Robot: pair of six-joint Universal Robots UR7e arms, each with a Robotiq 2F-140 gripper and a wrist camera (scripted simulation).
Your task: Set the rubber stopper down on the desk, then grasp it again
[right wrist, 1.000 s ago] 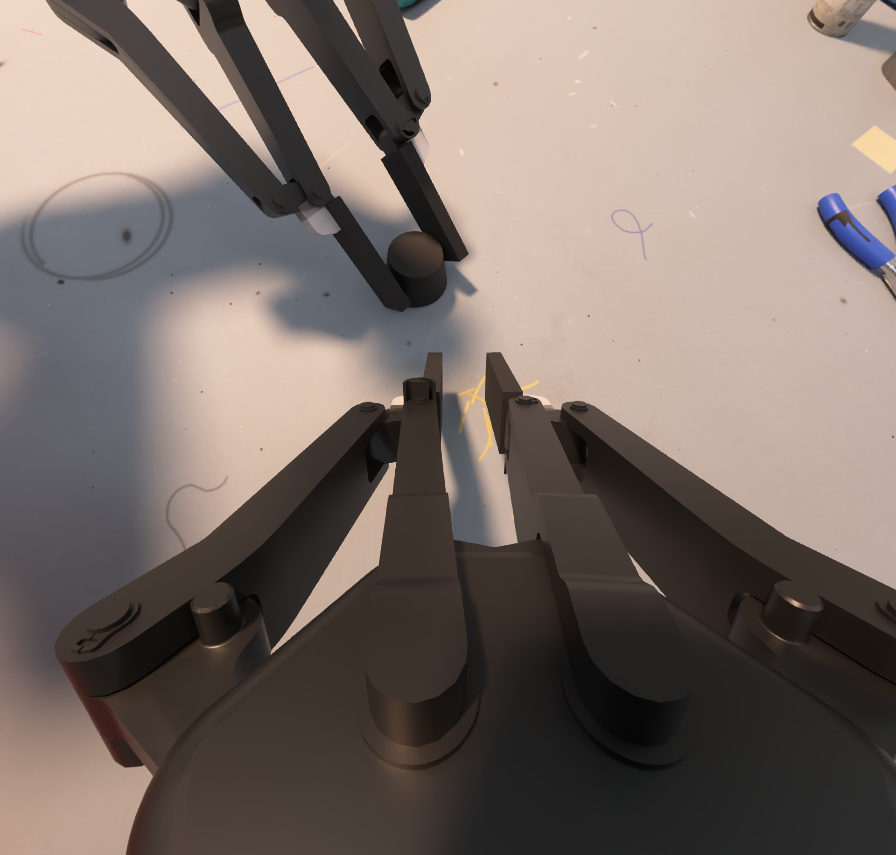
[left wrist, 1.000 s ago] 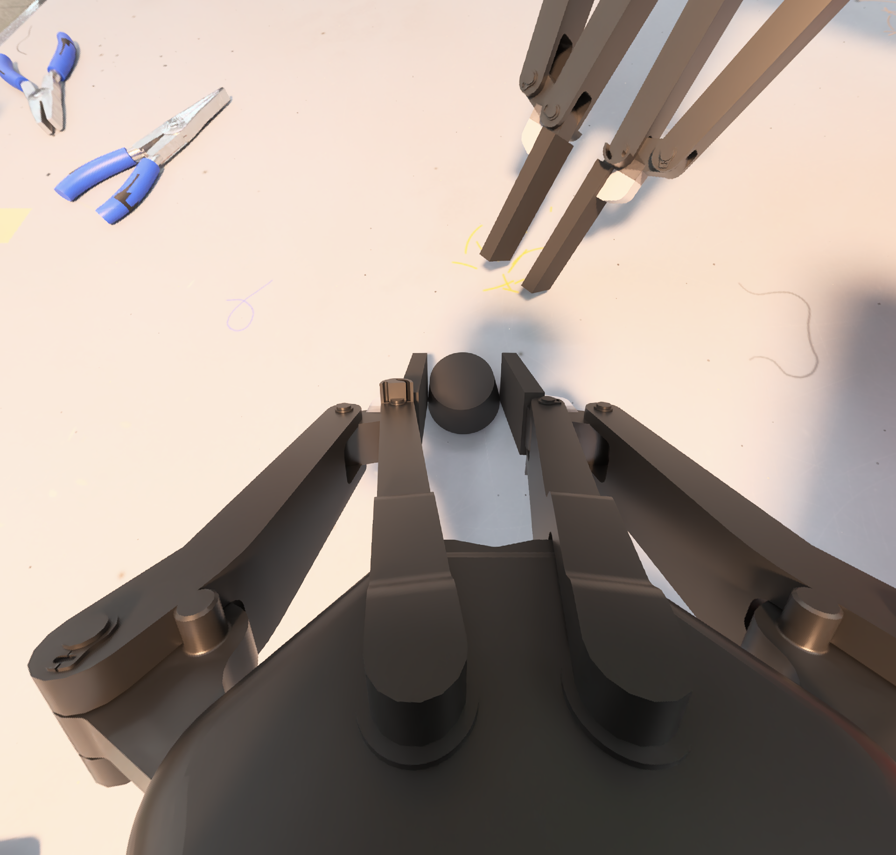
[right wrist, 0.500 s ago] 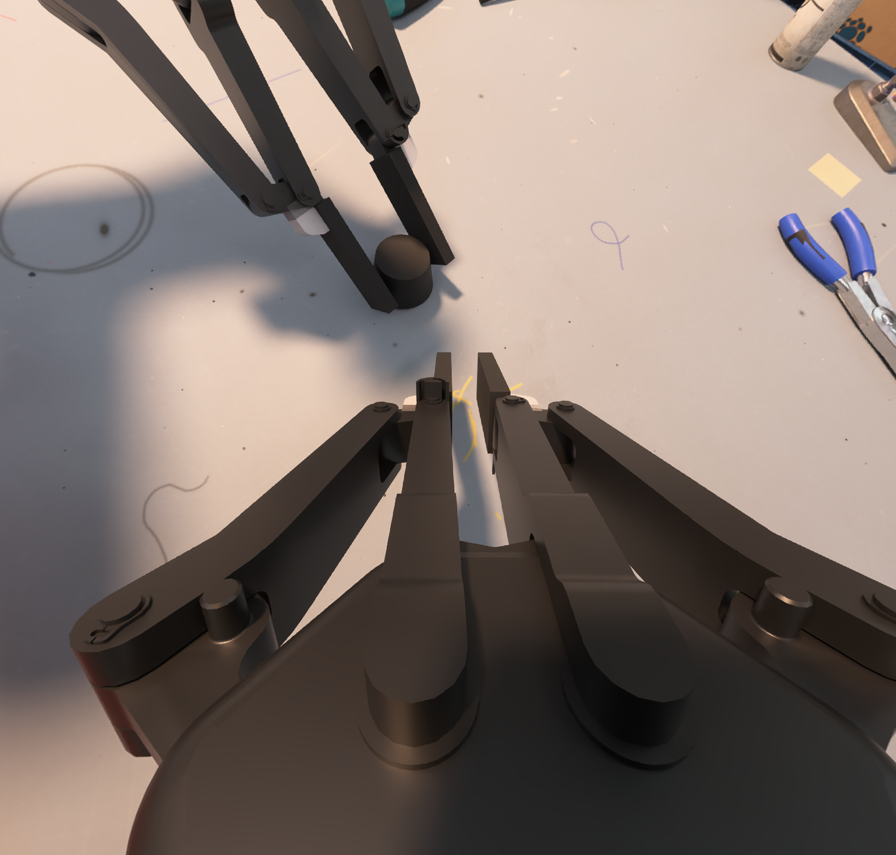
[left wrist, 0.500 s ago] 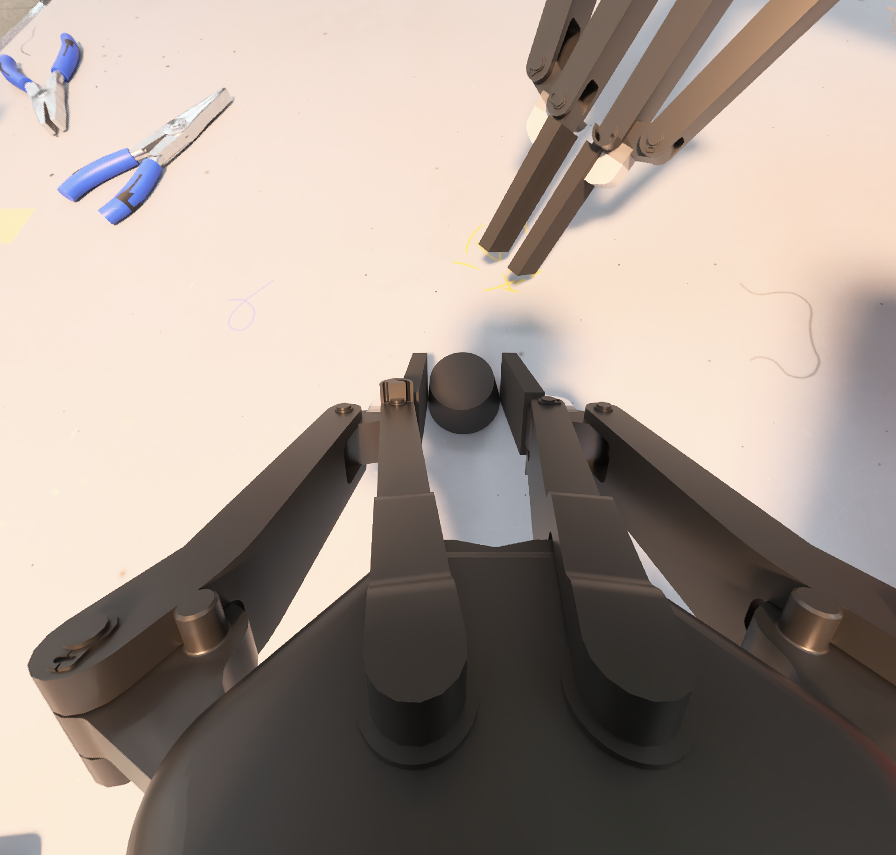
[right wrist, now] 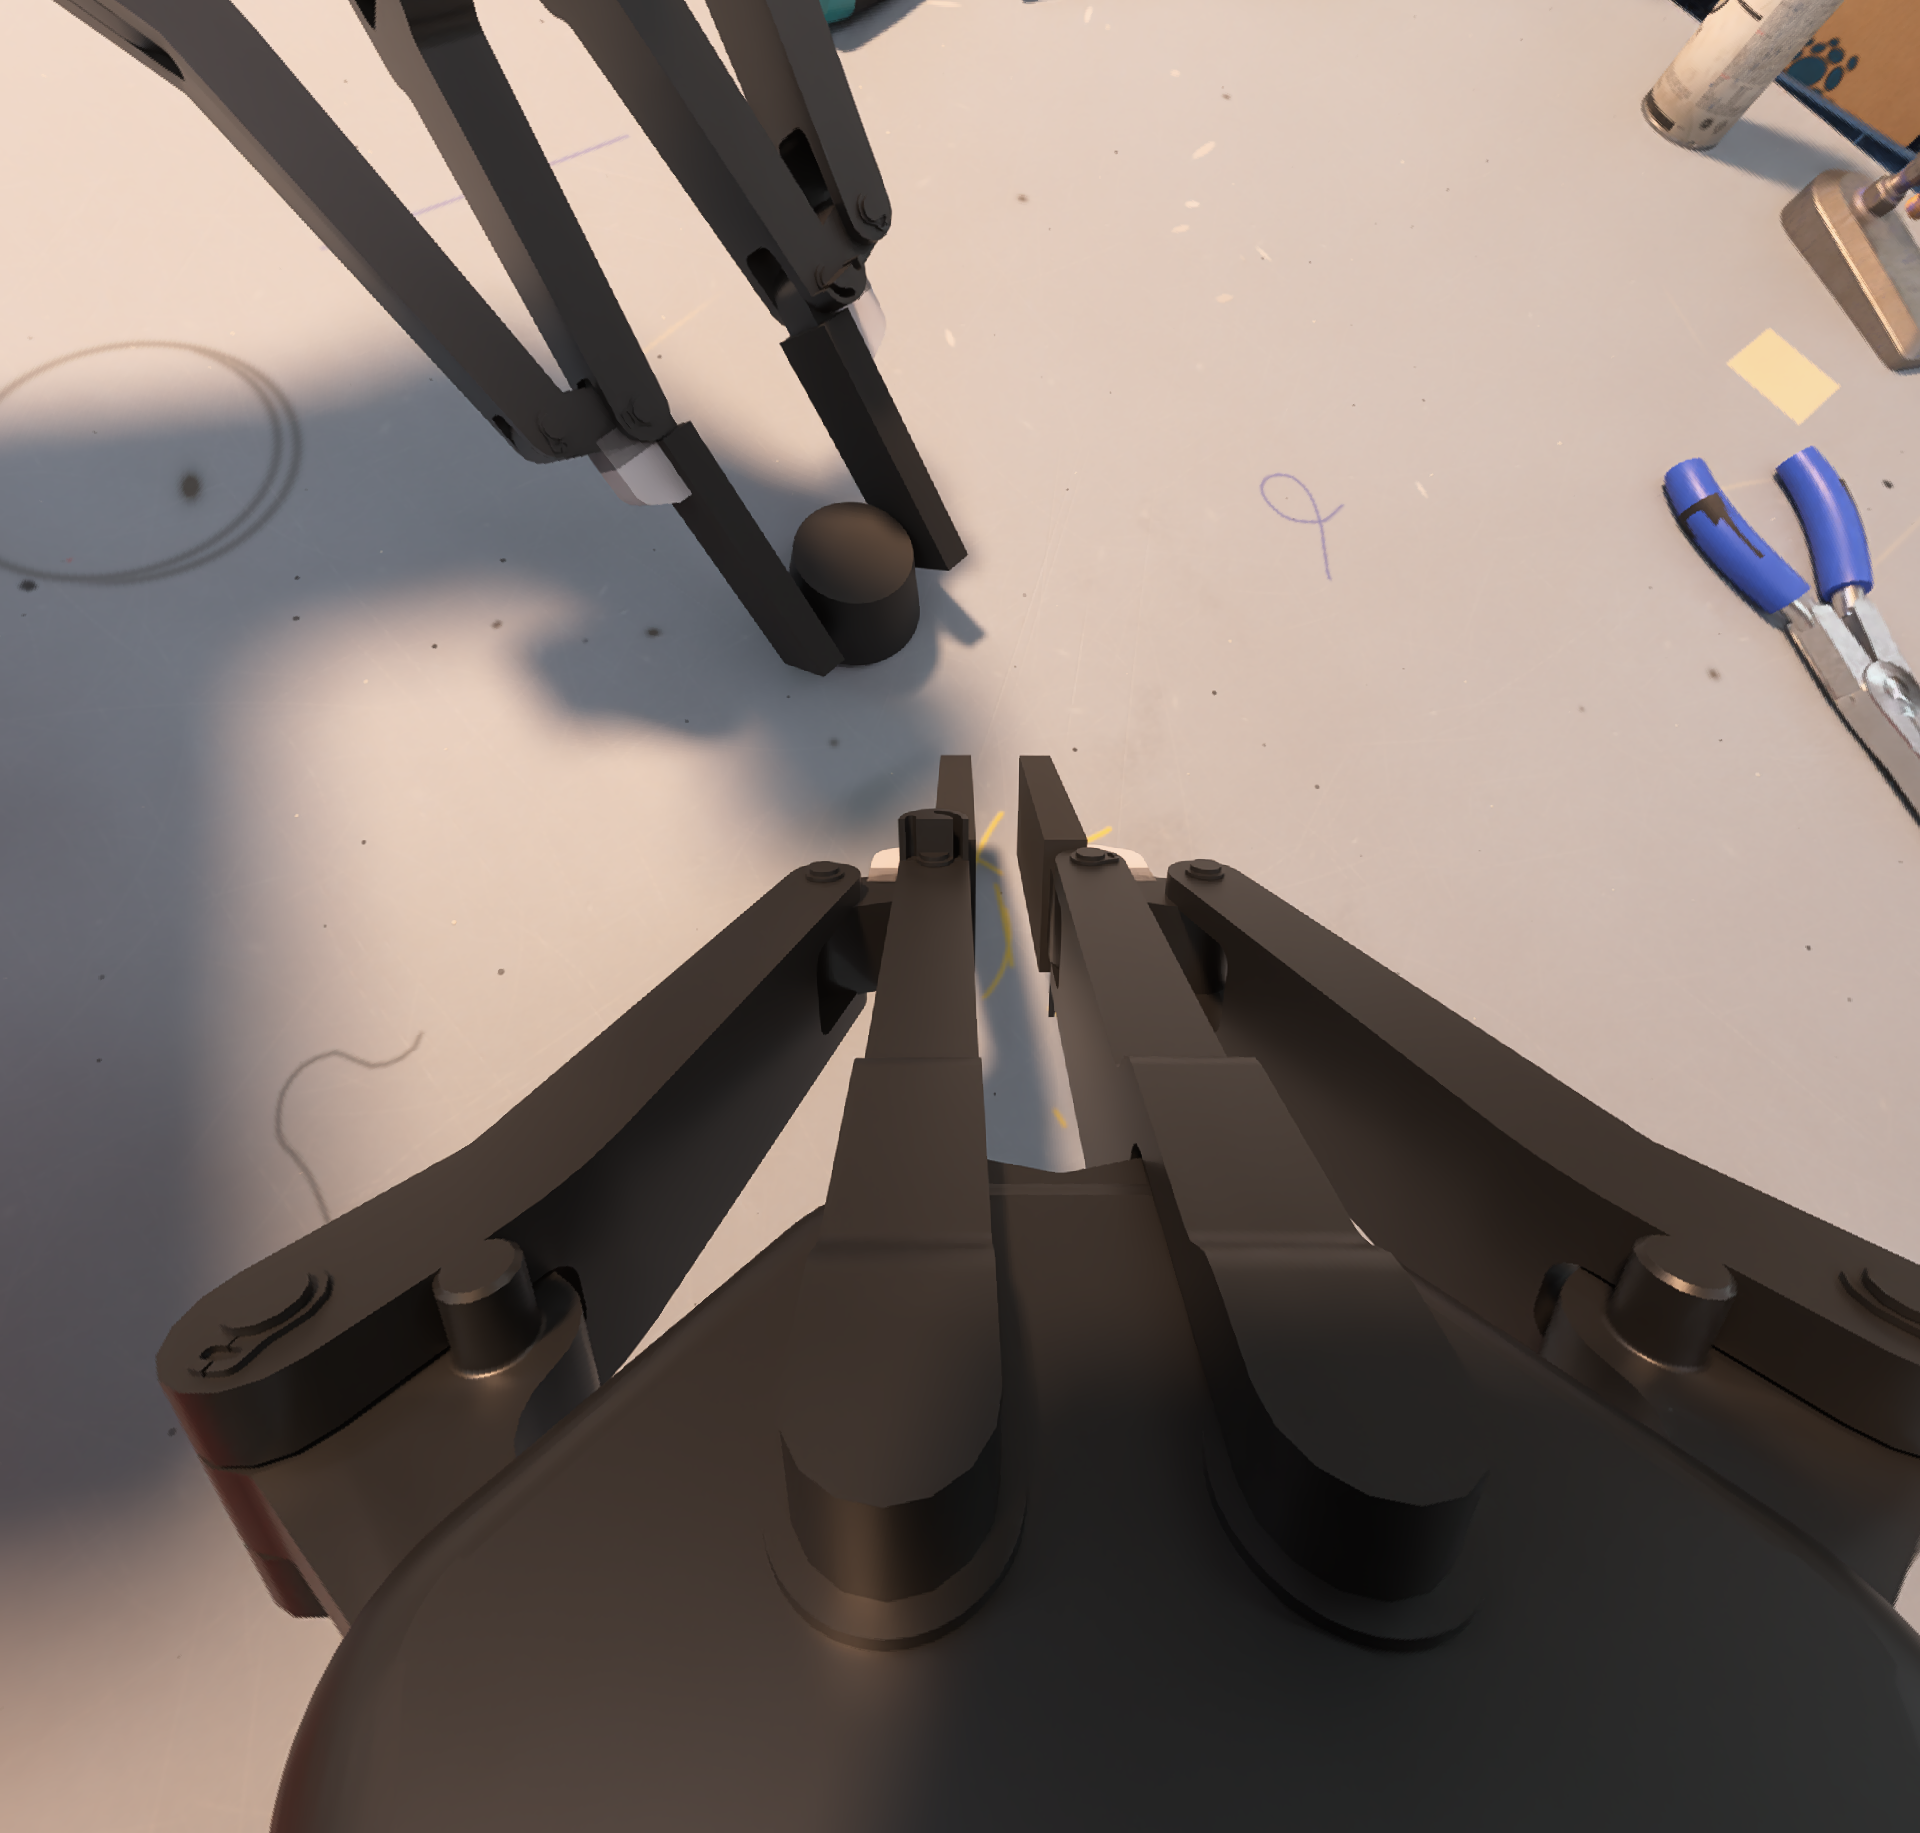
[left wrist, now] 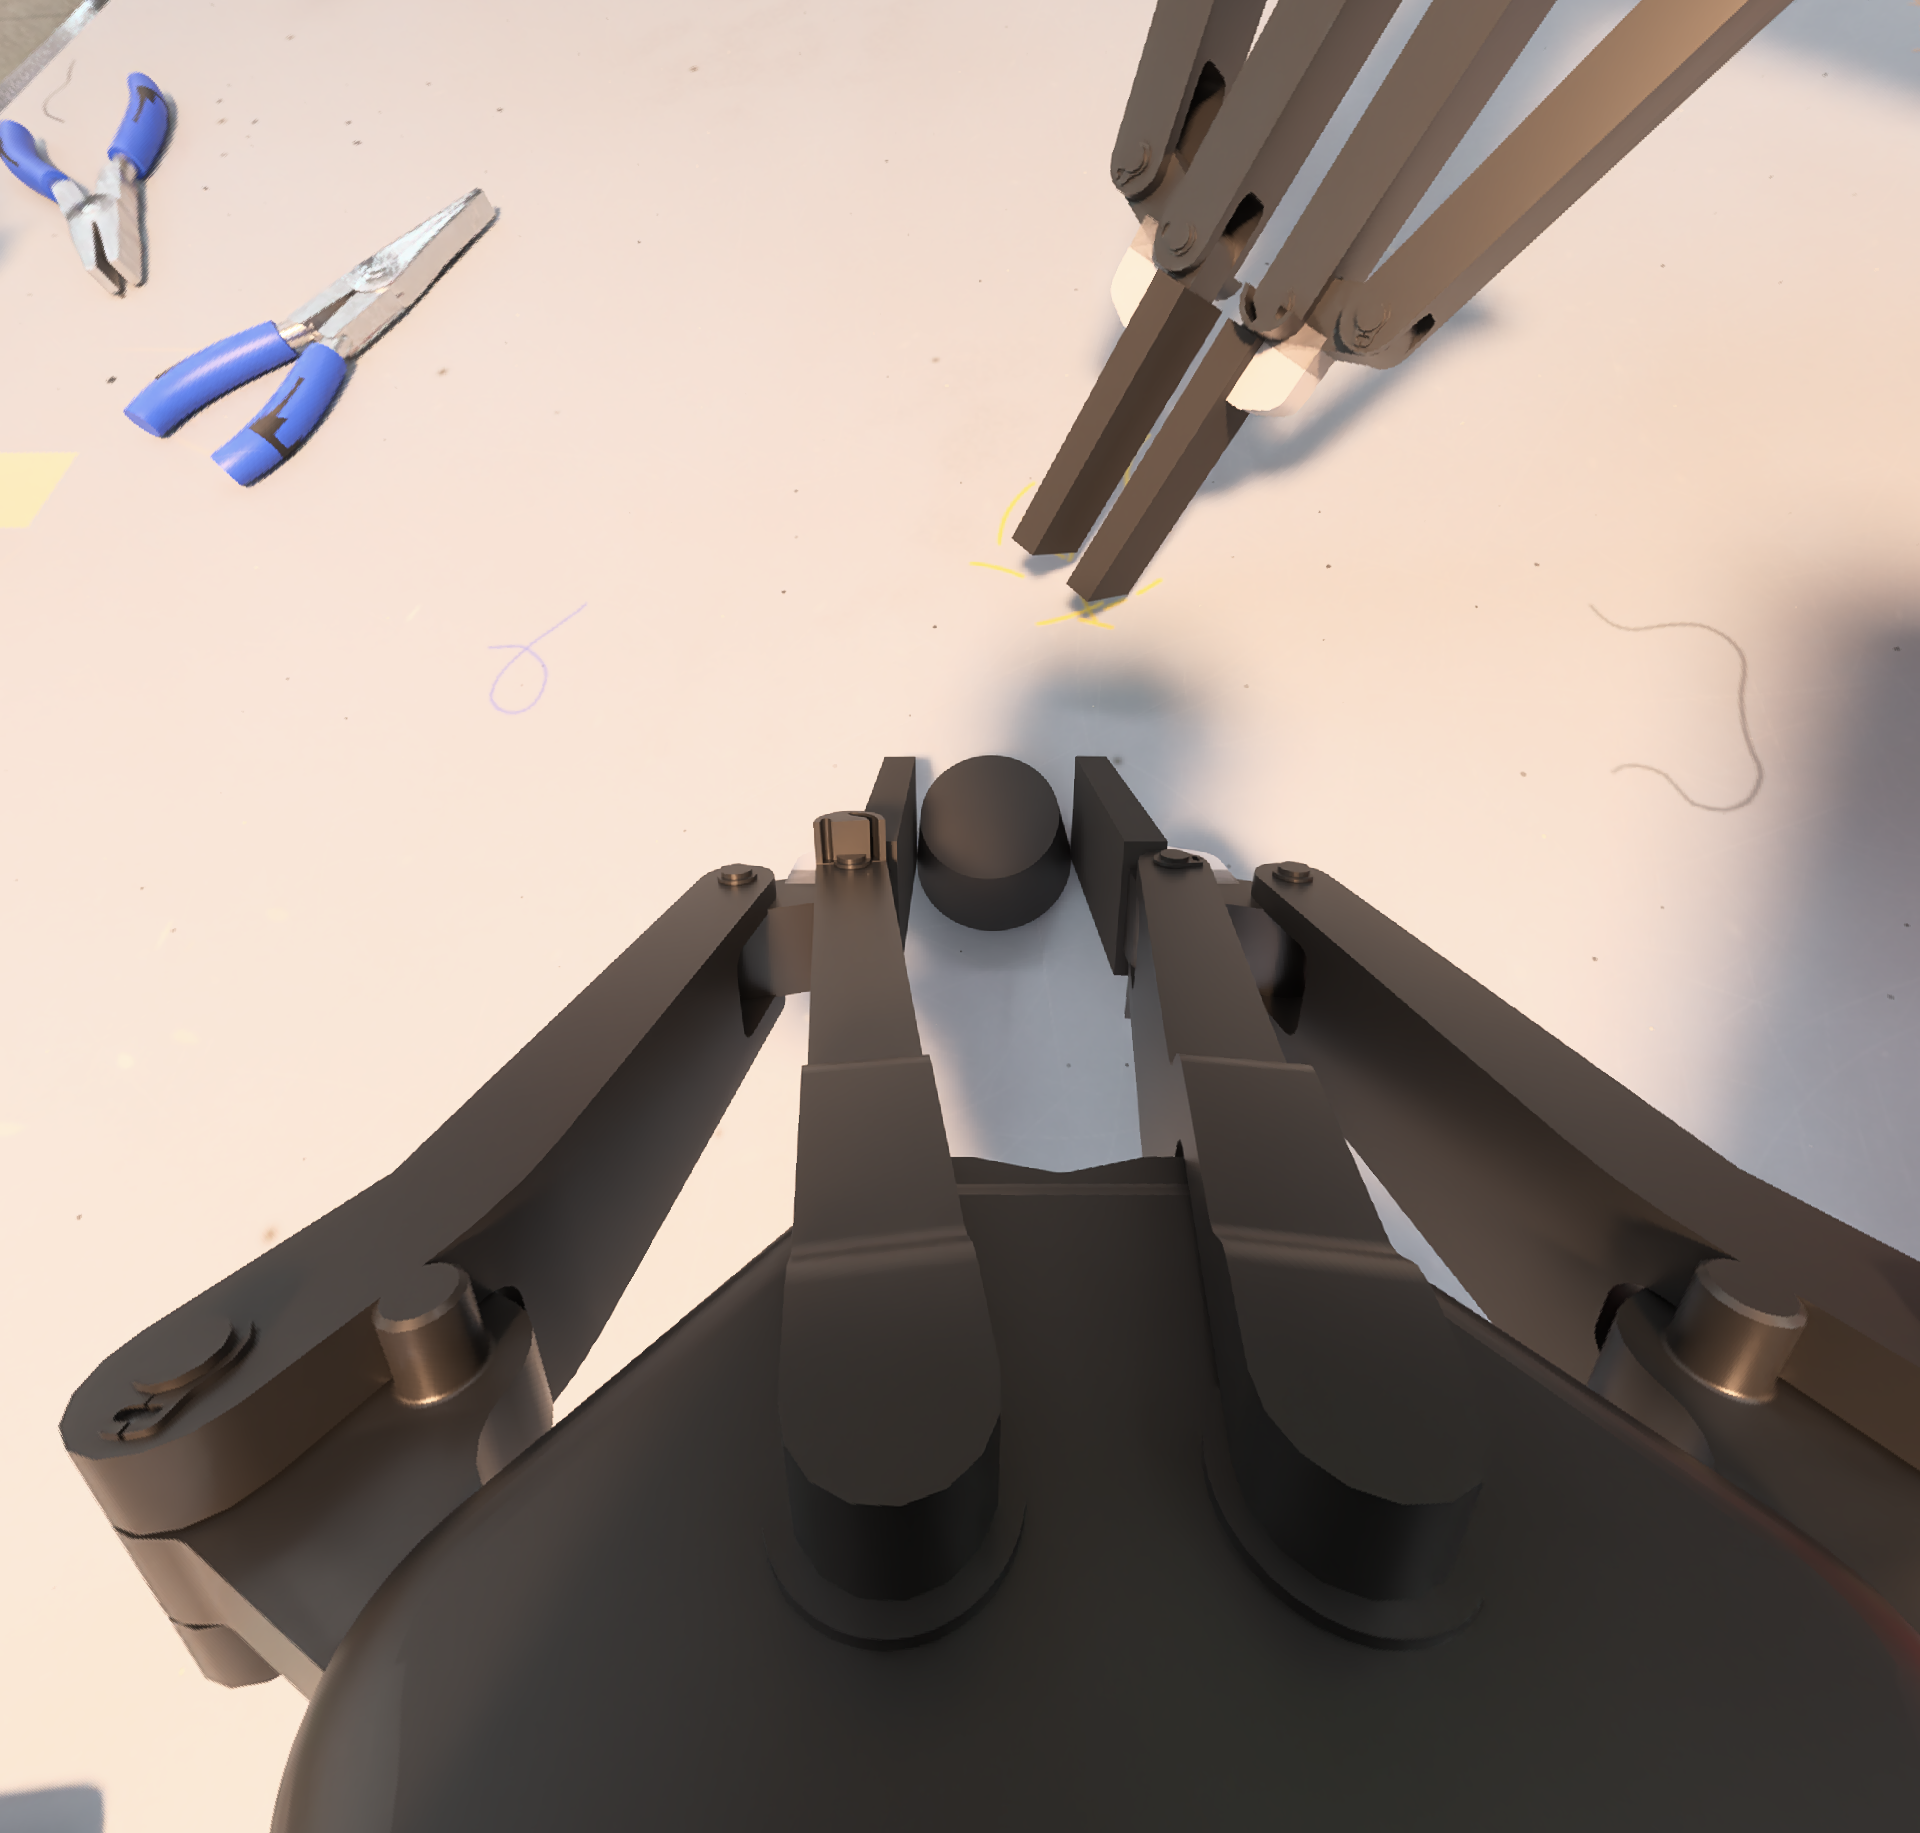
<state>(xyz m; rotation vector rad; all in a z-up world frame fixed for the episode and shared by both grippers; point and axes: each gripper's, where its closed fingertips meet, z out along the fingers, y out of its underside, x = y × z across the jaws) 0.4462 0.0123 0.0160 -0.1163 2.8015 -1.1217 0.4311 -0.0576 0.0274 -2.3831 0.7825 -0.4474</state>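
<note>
Two pincers show on my feeds. My left pincer [left wrist: 992, 796] is clenched on the black rubber stopper [left wrist: 992, 843], a finger pressed to each side, and the stopper's base sits on the table [left wrist: 727, 433]. My right pincer [right wrist: 995, 781] is nearly closed on nothing, just beside the stopper, tips over yellow scribbles [left wrist: 1081, 609]. Blue-handled pliers [left wrist: 301, 349] lie well apart.

left tool [left wrist: 992, 796]: fingers parted, pointing down | right tool [right wrist: 995, 781]: fingers nearly together
</note>
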